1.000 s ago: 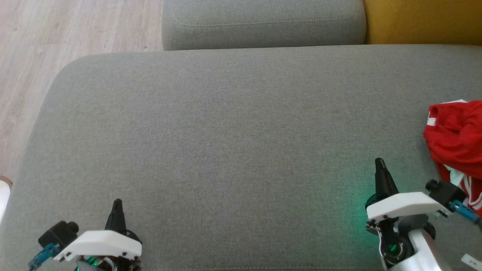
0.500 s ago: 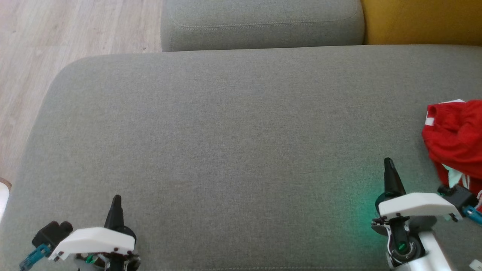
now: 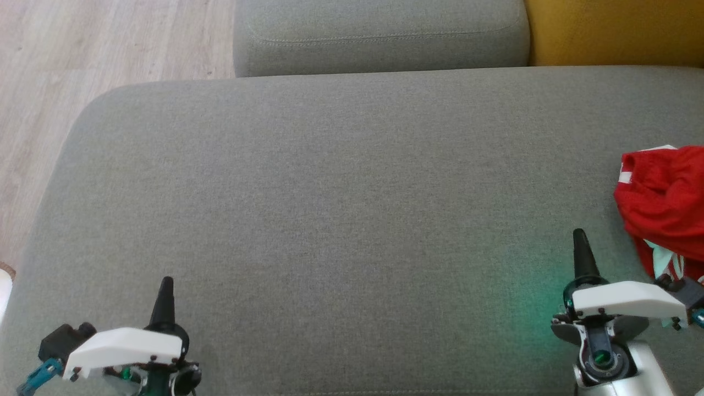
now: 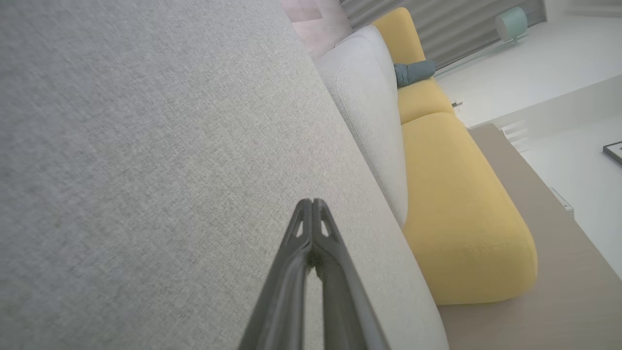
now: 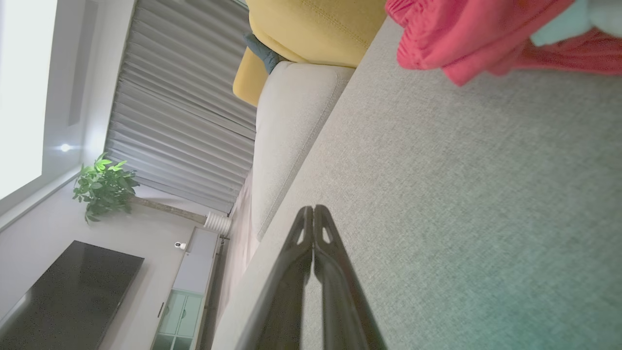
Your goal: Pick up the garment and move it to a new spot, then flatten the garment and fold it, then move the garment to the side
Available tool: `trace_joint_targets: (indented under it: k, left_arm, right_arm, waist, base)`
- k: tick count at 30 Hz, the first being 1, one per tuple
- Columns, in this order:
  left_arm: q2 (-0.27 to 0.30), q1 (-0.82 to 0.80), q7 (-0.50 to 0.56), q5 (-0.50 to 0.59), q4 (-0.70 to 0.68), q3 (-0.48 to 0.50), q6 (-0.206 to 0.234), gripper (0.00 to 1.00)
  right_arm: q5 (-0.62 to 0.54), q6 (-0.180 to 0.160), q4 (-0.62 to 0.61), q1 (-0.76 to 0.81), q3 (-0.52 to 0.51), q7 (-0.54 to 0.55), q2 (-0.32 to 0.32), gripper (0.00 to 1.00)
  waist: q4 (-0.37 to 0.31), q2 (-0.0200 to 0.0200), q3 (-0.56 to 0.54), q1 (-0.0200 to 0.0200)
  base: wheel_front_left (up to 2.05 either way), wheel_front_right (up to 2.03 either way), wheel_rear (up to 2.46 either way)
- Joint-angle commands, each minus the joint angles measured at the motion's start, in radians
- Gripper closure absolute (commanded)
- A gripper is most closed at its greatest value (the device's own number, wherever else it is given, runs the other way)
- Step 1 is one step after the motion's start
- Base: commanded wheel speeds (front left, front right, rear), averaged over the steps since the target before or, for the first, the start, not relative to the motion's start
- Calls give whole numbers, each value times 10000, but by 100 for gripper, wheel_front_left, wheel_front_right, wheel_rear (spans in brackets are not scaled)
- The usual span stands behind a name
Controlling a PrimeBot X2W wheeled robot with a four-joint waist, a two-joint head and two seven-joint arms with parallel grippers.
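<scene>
2 grippers hang low over the grey seat cushion (image 3: 352, 181), each with its fingers pressed together and gripping nothing. In both wrist views the dark fingers meet at the tips. The left gripper (image 3: 165, 284) (image 4: 313, 203) has bare fabric ahead of it and on both sides. The red garment (image 3: 663, 201) lies crumpled on the cushion just to the right of the right gripper (image 3: 579, 235) (image 5: 314, 209) and slightly ahead of its tip, not touching the fingers. The head view's right edge cuts off much of the garment, and its near end is hidden behind the right wrist's white housing. In the right wrist view it is blurred and cropped at the top (image 5: 452, 39). White trim and a pale patch show on it, but what kind of garment it is cannot be told.
</scene>
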Motion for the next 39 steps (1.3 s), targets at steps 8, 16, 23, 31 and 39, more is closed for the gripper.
trace_joint_targets:
  k: [8,16,23,31,39]
  left_arm:
    - [148,-631,245,-1019,-465,372,-256,100]
    - [160,-709,480,-1909,-558,499,-428,100]
    - [170,-777,686,-2690,-639,611,-580,100]
    - [183,-865,951,-3694,-744,755,-775,100]
    - [194,-943,1187,-4587,-837,882,-948,100]
  right_arm:
    - [971,46,-711,-148,-109,282,-11,100]
    - [1813,50,-1006,-34,-301,516,-8,100]
    - [2552,54,-1265,66,-469,722,-6,100]
    - [3503,59,-1598,195,-686,987,-3,100]
    - [4349,63,-1894,310,-878,1223,0,100]
  waist:
    - [-21,0,-18,0]
    - [-43,0,-37,0]
    - [-62,0,-53,0]
    - [-87,0,-75,0]
    - [-109,0,-93,0]
  base:
    - [0,0,0]
    - [0,0,0]
    - [0,0,0]
    - [0,0,0]
    - [0,0,0]
